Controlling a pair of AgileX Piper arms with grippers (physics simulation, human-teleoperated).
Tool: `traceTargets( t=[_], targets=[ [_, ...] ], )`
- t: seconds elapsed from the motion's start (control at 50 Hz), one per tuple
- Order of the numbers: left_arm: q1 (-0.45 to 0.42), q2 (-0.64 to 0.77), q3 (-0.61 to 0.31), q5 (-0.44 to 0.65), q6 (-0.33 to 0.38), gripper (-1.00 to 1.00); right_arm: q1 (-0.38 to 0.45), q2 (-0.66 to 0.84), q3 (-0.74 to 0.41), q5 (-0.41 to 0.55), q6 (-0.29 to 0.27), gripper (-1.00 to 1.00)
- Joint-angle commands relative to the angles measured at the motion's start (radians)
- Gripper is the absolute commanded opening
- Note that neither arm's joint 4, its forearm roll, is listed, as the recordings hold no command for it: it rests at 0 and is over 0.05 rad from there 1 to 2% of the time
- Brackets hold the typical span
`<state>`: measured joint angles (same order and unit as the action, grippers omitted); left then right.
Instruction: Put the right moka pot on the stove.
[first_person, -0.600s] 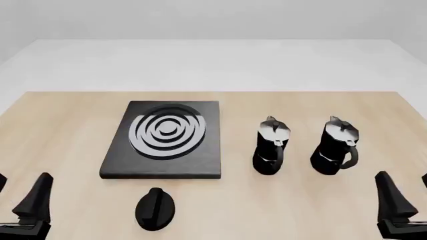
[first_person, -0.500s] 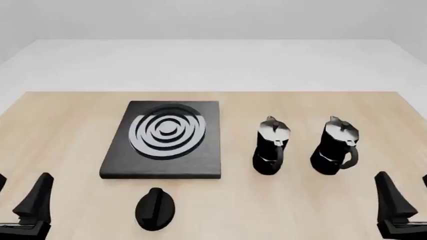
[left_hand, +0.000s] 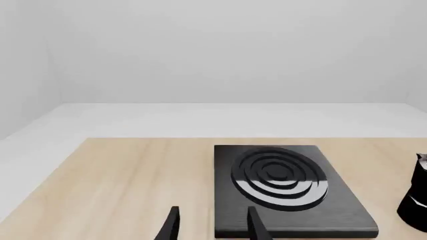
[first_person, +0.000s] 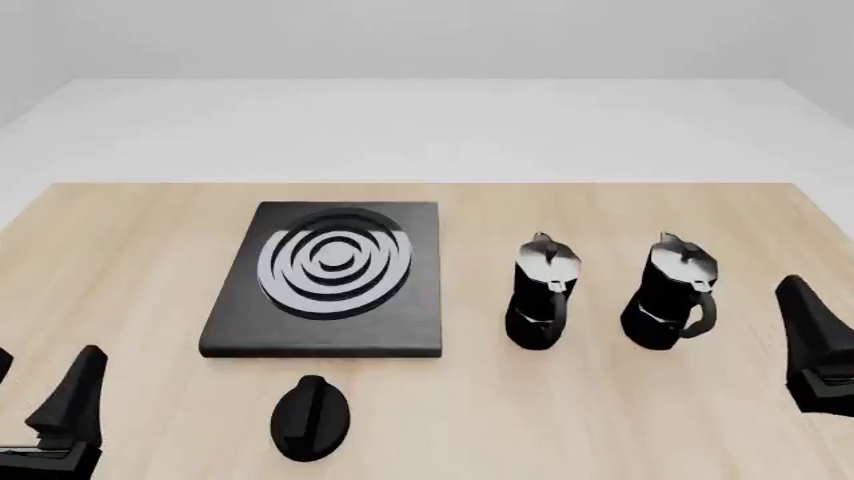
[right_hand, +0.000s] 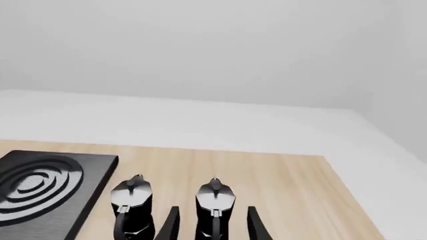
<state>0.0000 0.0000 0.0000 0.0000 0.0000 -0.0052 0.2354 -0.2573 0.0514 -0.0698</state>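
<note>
Between right fingers (right_hand: 172, 222): right moka pot (right_hand: 213, 206), untouched.

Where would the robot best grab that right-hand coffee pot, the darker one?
Probably around the narrow waist of the right moka pot, coming from the near side with the right tool. It stands upright, its handle juts toward the near right, and the other pot stands apart.

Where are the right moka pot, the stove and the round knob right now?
right moka pot (first_person: 671, 292): front view, on its dark waisted body.
stove (first_person: 327, 262): front view, on the centre of the burner rings.
round knob (first_person: 311, 417): front view, on its black top, nearer the arms than the stove.
</note>
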Motion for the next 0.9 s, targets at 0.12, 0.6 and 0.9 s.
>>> traceTargets(
  t=[0.12, 0.6, 0.9],
  targets=[
    [0.0, 0.0, 0.0, 0.0, 0.0, 1.0, 0.038, 0.179, -0.198, 0.097, 0.021, 1.0],
    [0.0, 0.0, 0.0, 0.0, 0.0, 1.0, 0.085, 0.33, -0.345, 0.176, 0.014, 1.0],
    [0.0, 0.0, 0.0, 0.0, 0.0, 1.0, 0.076, 0.359, -0.329, 0.157, 0.008, 1.0]
  ],
)
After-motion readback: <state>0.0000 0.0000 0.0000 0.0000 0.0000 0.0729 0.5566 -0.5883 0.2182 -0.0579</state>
